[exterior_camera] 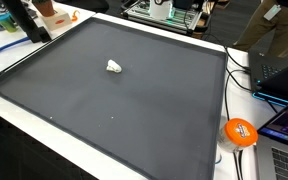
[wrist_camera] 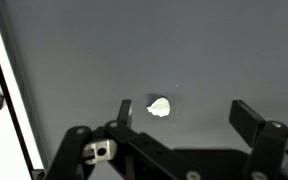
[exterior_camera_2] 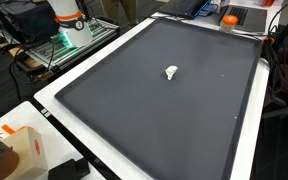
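Claw (wrist_camera: 183,110) spread wide above white lump (wrist_camera: 160,106) on dark mat (wrist_camera: 84,60)

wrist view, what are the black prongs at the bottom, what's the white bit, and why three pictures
The black prongs are the two fingers of a robot arm's gripper, seen by a camera on its wrist. They stand wide apart and hold nothing. The other two pictures come from cameras outside the robot, looking from different places. The surface is a large dark mat, and on it lies one small white lump, not touched by the fingers; both exterior views show it.
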`<move>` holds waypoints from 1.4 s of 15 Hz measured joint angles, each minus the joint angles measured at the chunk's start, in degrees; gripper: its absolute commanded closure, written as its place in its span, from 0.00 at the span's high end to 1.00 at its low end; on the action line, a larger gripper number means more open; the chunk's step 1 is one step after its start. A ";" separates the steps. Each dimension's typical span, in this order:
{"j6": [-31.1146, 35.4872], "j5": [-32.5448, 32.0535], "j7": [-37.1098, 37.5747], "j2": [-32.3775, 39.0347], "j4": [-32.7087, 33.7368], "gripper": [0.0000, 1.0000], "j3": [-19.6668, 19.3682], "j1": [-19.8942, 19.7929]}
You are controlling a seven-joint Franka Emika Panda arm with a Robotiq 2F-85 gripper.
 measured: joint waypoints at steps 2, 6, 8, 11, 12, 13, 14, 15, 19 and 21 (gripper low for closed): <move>0.00 0.00 0.00 -0.05 -0.01 1.00 0.00 0.00; 0.00 0.00 0.00 -0.05 -0.02 1.00 0.00 0.00; 0.00 0.00 0.00 -0.03 0.02 1.00 0.00 0.00; 1.04 -0.24 1.11 0.42 0.12 1.00 0.35 -0.01; 1.96 -0.26 1.68 0.87 0.13 1.00 0.75 0.03; 2.86 -0.26 2.45 1.58 0.13 1.00 1.31 0.13; 3.70 -0.33 3.26 2.45 0.15 1.00 2.00 0.18; 4.49 -0.52 4.30 3.49 0.26 1.00 2.81 0.26; 6.91 -4.12 9.76 8.93 2.02 1.00 5.99 0.70; 7.06 -7.11 12.66 12.25 3.64 1.00 6.83 0.90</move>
